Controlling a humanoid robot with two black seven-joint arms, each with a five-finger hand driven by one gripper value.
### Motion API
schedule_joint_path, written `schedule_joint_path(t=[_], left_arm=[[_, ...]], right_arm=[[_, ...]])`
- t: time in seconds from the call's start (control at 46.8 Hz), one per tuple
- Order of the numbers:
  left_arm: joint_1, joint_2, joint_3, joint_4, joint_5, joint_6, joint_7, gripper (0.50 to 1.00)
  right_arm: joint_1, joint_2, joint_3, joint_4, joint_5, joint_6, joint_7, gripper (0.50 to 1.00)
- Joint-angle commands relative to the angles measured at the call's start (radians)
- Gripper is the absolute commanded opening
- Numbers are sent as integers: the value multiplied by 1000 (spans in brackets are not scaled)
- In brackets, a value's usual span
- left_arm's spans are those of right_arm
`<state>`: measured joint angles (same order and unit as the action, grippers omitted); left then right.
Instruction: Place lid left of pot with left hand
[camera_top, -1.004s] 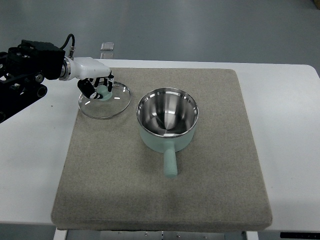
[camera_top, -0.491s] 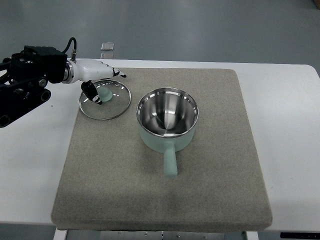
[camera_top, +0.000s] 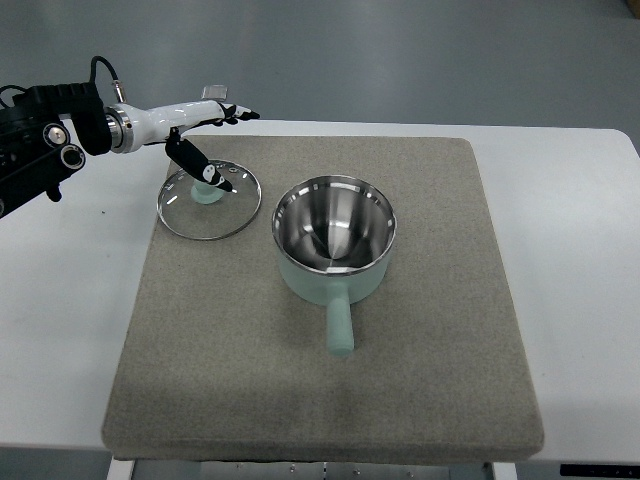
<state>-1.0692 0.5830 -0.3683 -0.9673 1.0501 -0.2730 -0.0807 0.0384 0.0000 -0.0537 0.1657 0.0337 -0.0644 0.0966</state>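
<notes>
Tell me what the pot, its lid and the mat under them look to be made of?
The pot looks like polished steel inside, mirror-bright, with a matte mint-green coating outside. The lid seems clear glass with a thin metal rim and a mint knob, probably plastic. The mat looks like grey felt, dull and fuzzy.

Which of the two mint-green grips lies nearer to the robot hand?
The lid knob, just below the open left robot hand. The pot handle points toward the mat's near edge, far away.

Round glass lid w/ mint knob (camera_top: 209, 198) lay flat on grey felt mat (camera_top: 330, 400), just left of steel-lined mint pot (camera_top: 334, 240). White left hand (camera_top: 195, 125) above lid, fingers spread, holding nothing.
</notes>
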Motion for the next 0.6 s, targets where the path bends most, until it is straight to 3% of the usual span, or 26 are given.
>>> schedule_joint_path(t=[0.0, 0.577], left_arm=[[0, -3, -1, 33, -148, 5, -1, 994], [26, -83, -8, 249, -946, -15, -16, 1000]], right_arm=[[0, 0, 0, 0, 0, 0, 0, 921], [0, 0, 0, 0, 0, 0, 0, 921]])
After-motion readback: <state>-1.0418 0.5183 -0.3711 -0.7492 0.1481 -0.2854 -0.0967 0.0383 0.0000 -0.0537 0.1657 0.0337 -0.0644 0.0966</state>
